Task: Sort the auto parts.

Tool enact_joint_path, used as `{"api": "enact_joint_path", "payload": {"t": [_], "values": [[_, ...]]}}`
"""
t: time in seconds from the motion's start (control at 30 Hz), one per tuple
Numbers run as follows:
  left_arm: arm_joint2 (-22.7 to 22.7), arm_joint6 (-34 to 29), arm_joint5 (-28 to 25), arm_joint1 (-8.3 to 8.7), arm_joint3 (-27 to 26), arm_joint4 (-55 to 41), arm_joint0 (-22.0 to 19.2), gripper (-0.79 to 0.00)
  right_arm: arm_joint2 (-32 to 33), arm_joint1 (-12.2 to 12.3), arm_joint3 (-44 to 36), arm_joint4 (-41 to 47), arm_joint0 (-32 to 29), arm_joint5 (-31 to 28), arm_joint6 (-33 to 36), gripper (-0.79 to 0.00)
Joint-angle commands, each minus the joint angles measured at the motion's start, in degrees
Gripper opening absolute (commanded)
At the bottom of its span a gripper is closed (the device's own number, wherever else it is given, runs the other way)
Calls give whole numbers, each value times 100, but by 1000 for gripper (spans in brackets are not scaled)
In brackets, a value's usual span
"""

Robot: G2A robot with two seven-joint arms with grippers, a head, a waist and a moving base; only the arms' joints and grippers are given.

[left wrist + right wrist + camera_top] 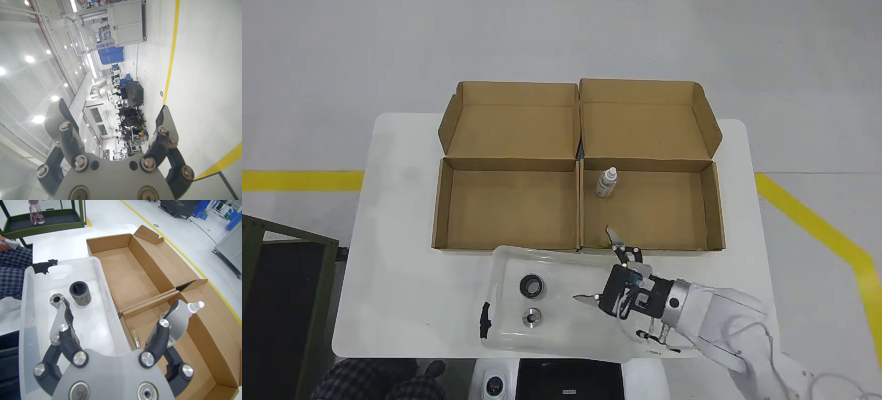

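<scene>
While the right gripper (121, 304) hung with its jaws spread wide and nothing held, the wall of the clear tray (105, 279) was seen to run between them. A straight descent could therefore be expected to land a finger on the rim and to shove or tip the light tray. The slotted steel sleeve (56, 299) stood just at the tip of the finger inside the tray, with the dark linear bearing (79, 293) close beside it, a little toward the gap. If the sleeve were closed on from this spread, the bearing could be knocked over or set rolling, and either smooth round part could be squeezed out from the pads. Just past the tip of the other finger a small bottle (195, 305) stood in a cardboard box (191, 351), where it could be toppled by a careless swing. The left gripper (113, 104) was likewise held open and unloaded, its jaws pointed out into the hall. The tray, that box and a second cardboard box (507, 210) were set on a smooth white table (392, 250), on which little friction could be counted. The table was surrounded by pale workshop floor marked with a yellow line (302, 180), and a green cart (47, 217) was parked well beyond the tray.
</scene>
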Motion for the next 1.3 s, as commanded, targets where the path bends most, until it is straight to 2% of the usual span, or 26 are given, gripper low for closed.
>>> {"api": "enact_joint_path", "payload": {"t": [0.0,0.3,0.8,1.27], "values": [[0,0,0,0,0,0,0,0,-203,-26,3,-127,58,61,89,0],[0,0,0,0,0,0,0,0,-1026,-163,-28,-388,436,145,707,0],[0,0,0,0,0,0,0,0,-2099,-482,634,-427,1473,3,1271,0],[0,0,0,0,0,0,0,0,-2590,-727,1243,-176,2023,-107,1471,0]]}}
